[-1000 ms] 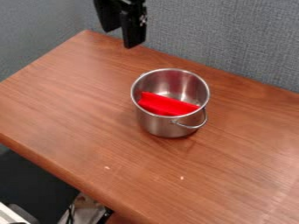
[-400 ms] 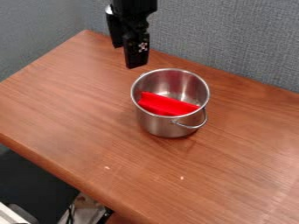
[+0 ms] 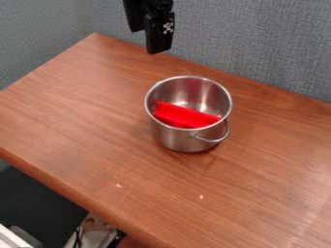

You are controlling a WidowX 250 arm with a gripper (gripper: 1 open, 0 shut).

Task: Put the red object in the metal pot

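Red against shiny steel, the red object lies slanted inside the metal pot on the wooden desk, so the task looks done, while the gripper hangs above, fingers wide apart and empty.

red object: flat, lying inside pot | metal pot: shiny, upright on table

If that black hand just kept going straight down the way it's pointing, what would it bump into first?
Probably the bare wooden table, a little behind the metal pot. The hand hangs above that far edge, though one view leaves depth uncertain.
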